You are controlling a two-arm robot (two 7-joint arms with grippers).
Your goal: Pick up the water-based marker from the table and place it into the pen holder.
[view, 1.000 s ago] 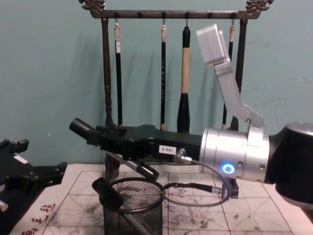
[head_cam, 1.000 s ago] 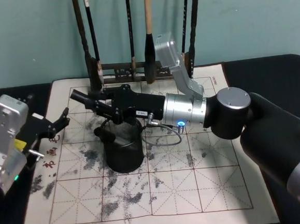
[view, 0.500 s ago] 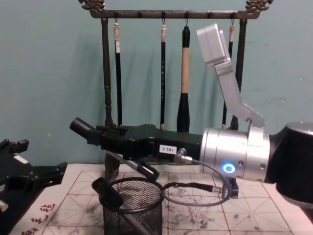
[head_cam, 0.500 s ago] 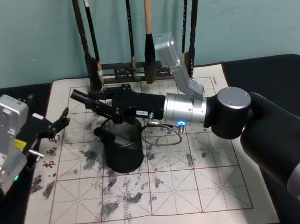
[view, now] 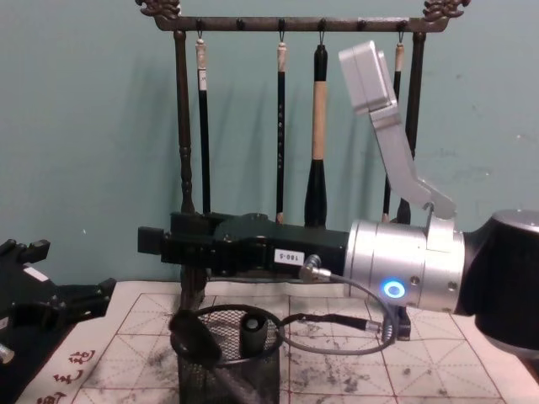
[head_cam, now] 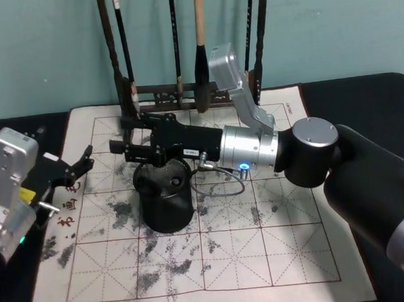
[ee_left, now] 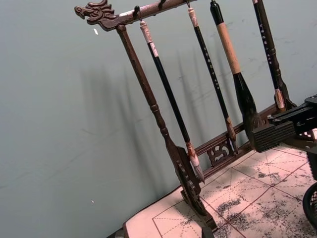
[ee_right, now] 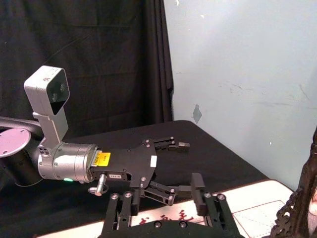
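Since the earlier frame, the right claw (view: 156, 242) at centre has spread wide, dropping the water-based marker (view: 251, 335) upright into the pen holder (view: 226, 364) below. Left claw (head_cam: 82, 163), parked at left edge, stands open.

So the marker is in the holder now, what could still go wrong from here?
1. The right gripper, open, hangs just above the pen holder. If it retreats low, it might catch the rim and tip the cup.
2. The water-based marker stands with its end above the rim, near the trailing cable, which might snag it.
3. The brush rack stands close behind; a backward swing may hit the hanging brushes. The left gripper waits, open, at the mat's left edge.
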